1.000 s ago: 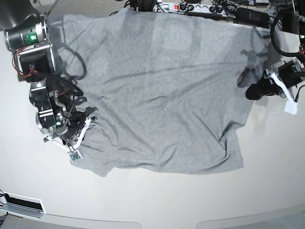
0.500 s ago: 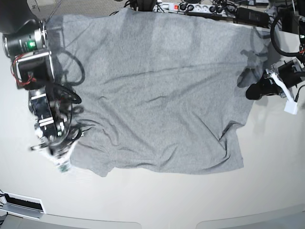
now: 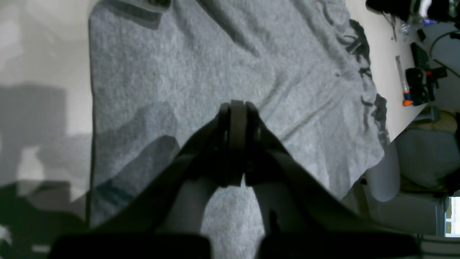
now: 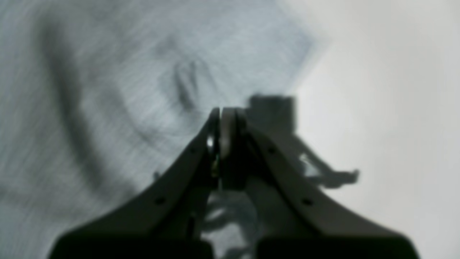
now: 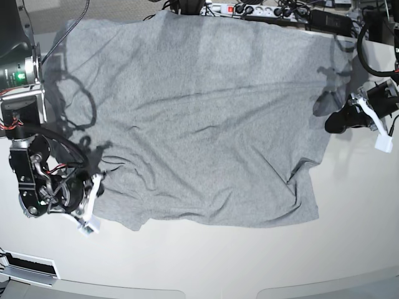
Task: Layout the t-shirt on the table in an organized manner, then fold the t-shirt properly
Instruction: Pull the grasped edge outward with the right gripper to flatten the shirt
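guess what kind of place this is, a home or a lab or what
Most likely a robotics lab or workshop bench, not a home. Two robot arms with exposed wiring work over a t-shirt on a big white table, and a power strip with tangled cables lines the far edge.

Left end effector (image 3: 235,108): jaws pressed together, nothing between them, arm reaching in low from the side. Right end effector (image 4: 221,115): jaws likewise closed and empty, wrist angled downward.

You've got the grey t-shirt (image 5: 199,118) spread plain-side up, a bit wrinkly, flat on the white table (image 5: 249,261).
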`<action>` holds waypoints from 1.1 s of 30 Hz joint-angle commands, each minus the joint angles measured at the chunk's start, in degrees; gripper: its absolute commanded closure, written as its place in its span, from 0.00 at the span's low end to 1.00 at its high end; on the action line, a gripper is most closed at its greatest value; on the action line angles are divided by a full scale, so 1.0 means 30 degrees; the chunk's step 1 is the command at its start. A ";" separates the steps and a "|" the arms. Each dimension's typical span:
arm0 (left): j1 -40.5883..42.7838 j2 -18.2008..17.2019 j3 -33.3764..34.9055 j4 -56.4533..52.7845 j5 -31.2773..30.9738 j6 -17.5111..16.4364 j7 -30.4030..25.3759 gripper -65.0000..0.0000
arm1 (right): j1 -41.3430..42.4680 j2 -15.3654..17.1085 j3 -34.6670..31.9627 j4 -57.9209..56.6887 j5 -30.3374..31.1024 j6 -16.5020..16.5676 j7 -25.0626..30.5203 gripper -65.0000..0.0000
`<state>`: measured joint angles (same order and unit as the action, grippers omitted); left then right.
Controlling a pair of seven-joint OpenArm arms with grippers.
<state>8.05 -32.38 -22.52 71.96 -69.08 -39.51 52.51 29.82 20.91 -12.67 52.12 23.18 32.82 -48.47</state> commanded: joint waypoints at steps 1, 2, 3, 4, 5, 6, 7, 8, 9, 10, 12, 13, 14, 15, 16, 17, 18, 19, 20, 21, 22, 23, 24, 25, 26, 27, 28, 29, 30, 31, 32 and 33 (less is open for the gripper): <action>-0.0211 -0.0415 -0.0146 0.0262 -0.0532 -0.0165 -0.0350 1.00 | 0.0510 0.0175 0.0109 0.0328 0.0911 0.0656 -0.0299 1.00; -0.0211 -0.0415 -0.0146 0.0262 -0.0525 -0.0165 -0.0342 1.00 | 0.0386 0.0175 0.0109 0.0328 0.1617 0.1290 -0.0721 1.00; -0.0211 -0.0415 -0.0146 0.0262 -0.0525 -0.0165 -0.0342 1.00 | 0.0138 0.0175 0.0109 0.0328 0.2091 0.1705 -0.0911 1.00; -0.0211 -0.0415 -0.0146 0.0262 -0.0517 -0.0165 -0.0342 1.00 | -0.0102 0.0168 0.0109 0.0328 0.2302 0.1923 -0.0933 1.00; -0.0211 -0.0415 -0.0146 0.0262 -0.0517 -0.0165 -0.0342 1.00 | -0.0423 0.0146 0.0109 0.0321 0.2280 0.1931 -0.0845 1.00; -0.0211 -0.0415 -0.0146 0.0262 -0.0517 -0.0165 -0.0342 1.00 | -0.0765 0.0117 0.0109 0.0321 0.2193 0.1902 -0.0656 1.00; -0.0211 -0.0423 -0.0146 0.0262 -0.0525 -0.0165 -0.0342 1.00 | -0.1137 0.0066 0.0109 0.0321 0.2076 0.1894 -0.0393 1.00; -0.0219 -0.0415 -0.0146 0.0262 -0.0525 -0.0165 -0.0350 1.00 | -0.1537 0.0015 0.0109 0.0313 0.1647 0.1851 0.0051 1.00; -0.0226 -0.0415 -0.0146 0.0262 -0.0525 -0.0165 -0.0350 1.00 | -0.1923 -0.0044 0.0109 0.0291 0.1049 0.1676 0.0597 1.00; -0.0226 -0.0415 -0.0146 0.0262 -0.0525 -0.0165 -0.0350 1.00 | -0.2339 -0.0080 0.0109 0.0291 0.0364 0.1290 0.1268 1.00; -0.0219 -0.0415 -0.0146 0.0262 -0.0517 -0.0165 -0.0342 1.00 | -0.3045 -0.0087 0.0109 0.0291 -0.0998 0.0189 0.2659 1.00; -0.0211 -0.0415 -0.0146 0.0262 -0.0510 -0.0165 -0.0342 1.00 | -0.3293 -0.0087 0.0109 0.0291 -0.1617 -0.0350 0.3228 1.00; -0.0219 -0.0423 -0.0146 0.0262 -0.0510 -0.0165 -0.0342 1.00 | -0.3453 -0.0087 0.0109 0.0291 -0.2251 -0.0867 0.3738 1.00; -0.0219 -0.0415 -0.0146 0.0262 -0.0510 -0.0165 -0.0342 1.00 | -0.3592 -0.0087 0.0109 0.0291 -0.2790 -0.1435 0.4153 1.00; -0.0211 -0.0423 -0.0146 0.0262 -0.0510 -0.0165 -0.0342 1.00 | -0.3643 -0.0087 0.0109 0.0291 -0.3300 -0.1996 0.4575 1.00; -0.0219 -0.0423 -0.0146 0.0262 -0.0510 -0.0165 -0.0342 1.00 | -0.3650 -0.0087 0.0109 0.0291 -0.3825 -0.2601 0.4932 1.00; -0.0211 -0.0423 -0.0146 0.0262 -0.0510 -0.0165 -0.0342 1.00 | -0.3636 -0.0087 0.0109 0.0291 -0.4291 -0.3242 0.5282 1.00; -0.0219 -0.0415 -0.0146 0.0262 -0.0510 -0.0165 -0.0342 1.00 | -0.3599 -0.0087 0.0109 0.0291 -0.4750 -0.3840 0.5697 1.00; -0.0226 -0.0423 -0.0146 0.0262 -0.0510 -0.0165 -0.0350 1.00 | -0.3592 -0.0080 0.0109 0.0291 -0.5209 -0.4517 0.6171 1.00; -0.0248 -0.0415 -0.0146 0.0262 -0.0510 -0.0165 -0.0350 1.00 | -0.3599 -0.0080 0.0109 0.0291 -0.5588 -0.5260 0.6652 1.00; -0.0306 -0.0415 -0.0146 0.0262 -0.0503 -0.0165 -0.0342 1.00 | -0.3592 -0.0087 0.0109 0.0291 -0.5909 -0.5996 0.7067 1.00; -0.0364 -0.0415 -0.0146 0.0262 -0.0510 -0.0165 -0.0342 1.00 | -0.3592 -0.0080 0.0109 0.0291 -0.6076 -0.6710 0.7461 1.00; -0.0437 -0.0415 -0.0146 0.0262 -0.0517 -0.0165 -0.0335 1.00 | -0.3592 -0.0080 0.0109 0.0291 -0.6368 -0.7497 0.7832 1.00; -0.0488 -0.0415 -0.0146 0.0262 -0.0510 -0.0165 -0.0350 1.00 | -0.3577 -0.0087 0.0109 0.0291 -0.6739 -0.8568 0.8145 1.00; -0.0532 -0.0423 -0.0146 0.0262 -0.0510 -0.0165 -0.0350 1.00 | -0.3512 -0.0087 0.0109 0.0291 -0.7118 -0.9872 0.8378 1.00; -0.0627 -0.0415 -0.0146 0.0262 -0.0488 -0.0165 -0.0335 1.00 | -0.3351 -0.0087 0.0109 0.0291 -0.7541 -1.1227 0.8451 1.00; -0.0670 -0.0430 -0.0146 0.0262 -0.0510 -0.0165 -0.0342 1.00 | -0.3126 -0.0080 0.0109 0.0291 -0.7949 -1.2407 0.8437 1.00; -0.0801 -0.0430 -0.0146 0.0262 -0.0510 -0.0165 -0.0335 1.00 | -0.2827 -0.0058 0.0109 0.0291 -0.8327 -1.3209 0.8204 1.00; -0.0903 -0.0437 -0.0146 0.0262 -0.0510 -0.0165 -0.0335 1.00 | -0.2419 -0.0022 0.0109 0.0291 -0.8466 -1.3646 0.7832 1.00; -0.1056 -0.0437 -0.0146 0.0262 -0.0503 -0.0165 -0.0328 1.00 | -0.1960 0.0029 0.0117 0.0291 -0.8444 -1.3712 0.7198 1.00; -0.1166 -0.0444 -0.0146 0.0262 -0.0517 -0.0165 -0.0335 1.00 | -0.1464 0.0066 0.0117 0.0357 -0.8284 -1.3653 0.6484 1.00; -0.1333 -0.0437 -0.0146 0.0262 -0.0503 -0.0165 -0.0321 1.00 | -0.1035 0.0102 0.0131 0.0474 -0.7970 -1.3355 0.5719 1.00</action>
<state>4.91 -32.40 -22.52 71.96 -69.06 -39.51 52.53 25.21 20.36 -12.64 52.40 -0.32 -6.85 -32.40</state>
